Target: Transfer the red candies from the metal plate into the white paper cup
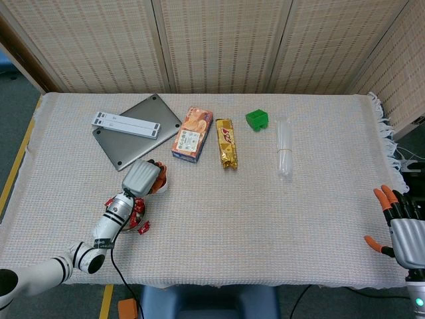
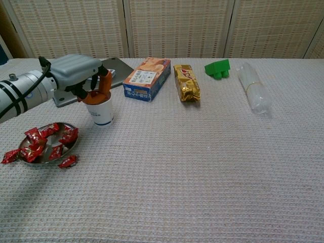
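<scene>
My left hand (image 2: 76, 72) hangs over the white paper cup (image 2: 100, 112), its orange fingertips (image 2: 104, 84) bunched and dipping into the cup's mouth. Whether a candy sits between them is hidden. In the head view the same hand (image 1: 141, 177) covers most of the cup (image 1: 161, 187). The metal plate (image 2: 74, 146) lies front left of the cup with several red candies (image 2: 38, 143) piled on it. One candy (image 2: 67, 162) lies on the cloth by the plate's front rim, another (image 2: 8, 156) at its left. My right hand (image 1: 402, 222) hangs above the table's front right edge, fingers spread, holding nothing.
Behind the cup lie a grey laptop (image 1: 136, 129) with a white strip (image 1: 126, 123) on it, an orange snack box (image 2: 147, 78) and a gold wrapped bar (image 2: 186, 83). Further right sit a green block (image 2: 218, 68) and a clear plastic roll (image 2: 253, 91).
</scene>
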You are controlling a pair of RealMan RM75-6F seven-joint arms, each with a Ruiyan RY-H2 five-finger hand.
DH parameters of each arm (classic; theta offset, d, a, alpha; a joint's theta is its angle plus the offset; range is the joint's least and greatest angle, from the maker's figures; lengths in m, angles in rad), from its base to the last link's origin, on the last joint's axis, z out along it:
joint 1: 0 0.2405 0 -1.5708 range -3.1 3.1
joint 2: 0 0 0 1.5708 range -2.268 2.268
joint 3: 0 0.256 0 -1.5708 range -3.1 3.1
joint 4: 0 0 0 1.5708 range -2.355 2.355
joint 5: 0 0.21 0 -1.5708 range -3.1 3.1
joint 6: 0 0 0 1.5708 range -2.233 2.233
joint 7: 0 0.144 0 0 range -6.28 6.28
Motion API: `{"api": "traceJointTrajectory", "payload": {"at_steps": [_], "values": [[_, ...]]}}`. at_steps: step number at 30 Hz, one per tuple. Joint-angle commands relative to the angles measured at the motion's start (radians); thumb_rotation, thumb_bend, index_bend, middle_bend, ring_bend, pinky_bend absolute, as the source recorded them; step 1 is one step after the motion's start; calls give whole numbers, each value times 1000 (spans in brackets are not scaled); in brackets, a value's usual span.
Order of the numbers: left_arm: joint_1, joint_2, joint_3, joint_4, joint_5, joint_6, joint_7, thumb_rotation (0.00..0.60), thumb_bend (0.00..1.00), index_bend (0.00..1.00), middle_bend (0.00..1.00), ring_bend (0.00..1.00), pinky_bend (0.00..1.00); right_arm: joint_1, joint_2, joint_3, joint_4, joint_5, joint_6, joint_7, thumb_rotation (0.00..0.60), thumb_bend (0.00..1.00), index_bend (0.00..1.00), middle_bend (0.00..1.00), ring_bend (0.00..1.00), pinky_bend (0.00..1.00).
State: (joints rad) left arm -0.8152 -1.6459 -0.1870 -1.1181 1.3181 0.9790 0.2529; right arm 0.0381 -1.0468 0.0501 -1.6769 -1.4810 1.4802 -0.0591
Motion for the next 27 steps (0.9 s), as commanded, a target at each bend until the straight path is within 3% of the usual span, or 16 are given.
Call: {"api": "traceJointTrajectory", "payload": {"at_steps": [1, 10, 15, 22, 27], "values": [[-1, 2, 0, -2, 2, 1, -7, 600, 404, 347, 448, 449, 888, 0, 0, 0, 0, 0, 0, 0, 600, 62, 0, 0, 0, 0], [-2, 10, 3, -11, 7, 2, -25, 600, 388, 267, 383, 378, 894, -1, 0, 0, 1, 0, 0, 1, 600, 62, 0, 0, 0, 0], [22, 43, 11, -72, 38, 59, -44, 600, 386, 219, 332, 346, 905, 0, 0, -1, 1, -5, 1, 3, 600, 62, 0, 0, 0, 0], [158, 172, 89, -277, 100, 216, -73, 600, 374, 223, 315, 332, 920, 0, 2, -9, -1, -24, 3, 11, 600, 62, 0, 0, 0, 0], [291, 212, 178, -315, 103, 314, -56, 600, 370, 247, 322, 368, 934, -4, 4, -19, -4, -49, 11, 18, 600, 62, 0, 0, 0, 0]]}}
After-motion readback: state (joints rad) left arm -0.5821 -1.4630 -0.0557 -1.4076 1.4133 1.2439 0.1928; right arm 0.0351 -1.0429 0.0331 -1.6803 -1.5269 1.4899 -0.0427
